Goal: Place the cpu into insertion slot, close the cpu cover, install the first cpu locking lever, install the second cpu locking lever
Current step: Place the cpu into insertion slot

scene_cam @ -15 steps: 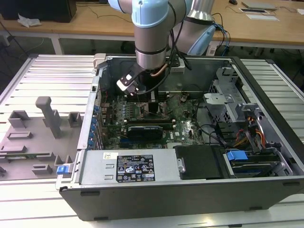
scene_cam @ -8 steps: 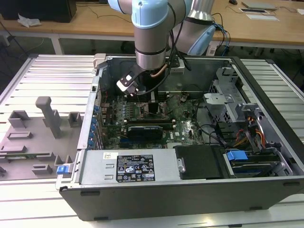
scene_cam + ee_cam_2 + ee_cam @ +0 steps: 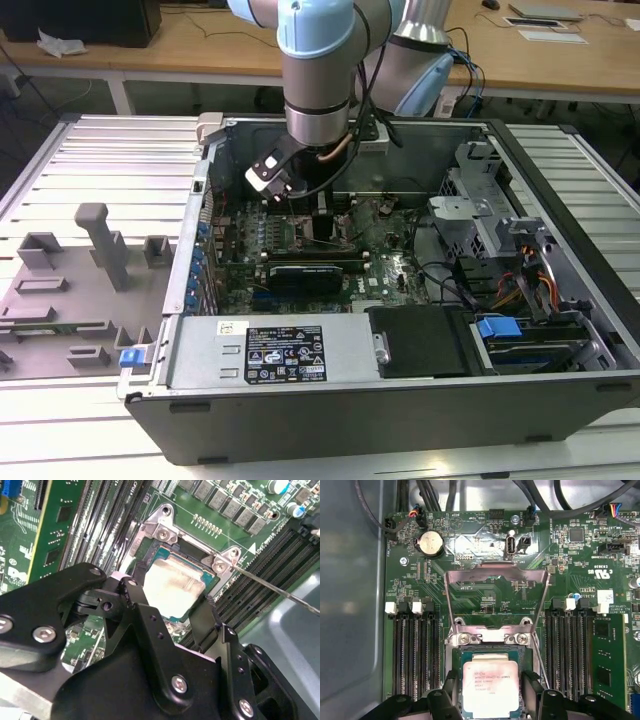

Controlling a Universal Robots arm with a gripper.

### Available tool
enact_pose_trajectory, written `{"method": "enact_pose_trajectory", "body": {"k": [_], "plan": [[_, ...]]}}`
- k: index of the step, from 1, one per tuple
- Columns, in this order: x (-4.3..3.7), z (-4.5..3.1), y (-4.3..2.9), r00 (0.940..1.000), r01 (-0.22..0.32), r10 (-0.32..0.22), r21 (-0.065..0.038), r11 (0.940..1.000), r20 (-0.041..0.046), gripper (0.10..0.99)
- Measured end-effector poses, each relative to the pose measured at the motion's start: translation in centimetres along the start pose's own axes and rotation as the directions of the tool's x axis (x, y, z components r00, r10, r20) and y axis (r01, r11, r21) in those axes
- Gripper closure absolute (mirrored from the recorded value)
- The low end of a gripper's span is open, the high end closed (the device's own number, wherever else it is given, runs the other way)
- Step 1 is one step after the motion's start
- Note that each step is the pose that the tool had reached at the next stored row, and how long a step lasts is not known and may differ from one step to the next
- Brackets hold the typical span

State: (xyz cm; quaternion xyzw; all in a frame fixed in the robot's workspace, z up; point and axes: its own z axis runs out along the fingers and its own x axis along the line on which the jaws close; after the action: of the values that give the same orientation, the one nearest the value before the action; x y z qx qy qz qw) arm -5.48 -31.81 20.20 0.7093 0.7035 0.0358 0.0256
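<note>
The cpu (image 3: 491,686), a square chip with a silver-grey top, lies flat in the insertion slot (image 3: 491,638), whose shiny metal rim sits amid the green motherboard (image 3: 480,587). My gripper (image 3: 491,692) straddles the chip, one black finger (image 3: 451,689) just clear of each of two opposite sides. The second wrist view shows the same scene: cpu (image 3: 172,584), gripper (image 3: 169,597), slot rim (image 3: 162,530). The cpu cover (image 3: 497,573) stands swung up off the slot, its window showing the board behind. A thin locking lever (image 3: 272,589) sticks out beside the slot. In the exterior view the gripper (image 3: 318,215) is low inside the computer case.
Long black memory slots (image 3: 415,655) run along both sides of the insertion slot, with a green card (image 3: 610,660) beyond one set. The open case (image 3: 400,400) holds a silver-grey power-supply block, a drive cage (image 3: 490,215) and cables. Grey fixtures (image 3: 100,245) stand at the exterior view's left.
</note>
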Motion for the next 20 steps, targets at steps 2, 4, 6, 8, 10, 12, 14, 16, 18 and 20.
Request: {"method": "enact_pose_trajectory", "body": {"k": [2, 4, 6, 8, 10, 12, 14, 16, 18, 20], "plan": [[0.01, -0.14, 0.02, 1.0, 0.0, 0.0, 0.0, 1.0, 0.0011, 0.471], [0.0, -0.15, 0.02, 0.9998, 0.002, -0.002, 0.0, 1.0, 0.0179, 0.471], [0.0, -0.15, 0.01, 0.9995, 0.003, -0.003, 0.001, 1.0, 0.0303, 0.471], [0.02, -0.16, 0.02, 0.9992, 0.004, -0.004, 0.001, 1.0, 0.0402, 0.471], [0.04, -0.2, 0.02, 0.9992, 0.004, -0.004, 0.001, 1.0, 0.0402, 0.471], [0.04, -0.51, 0.05, 0.9992, 0.004, -0.004, 0.001, 1.0, 0.0403, 0.471], [0.05, -0.83, 0.08, 0.9992, 0.004, -0.004, 0.001, 1.0, 0.0402, 0.471], [0.05, -0.85, 0.08, 0.9992, 0.004, -0.004, 0.0, 1.0, 0.0401, 0.471], [0.05, -0.87, 0.08, 0.9992, 0.004, -0.004, 0.001, 1.0, 0.0403, 0.471], [0.05, -0.87, 0.08, 0.9992, 0.004, -0.004, 0.001, 1.0, 0.0403, 0.482]]}}
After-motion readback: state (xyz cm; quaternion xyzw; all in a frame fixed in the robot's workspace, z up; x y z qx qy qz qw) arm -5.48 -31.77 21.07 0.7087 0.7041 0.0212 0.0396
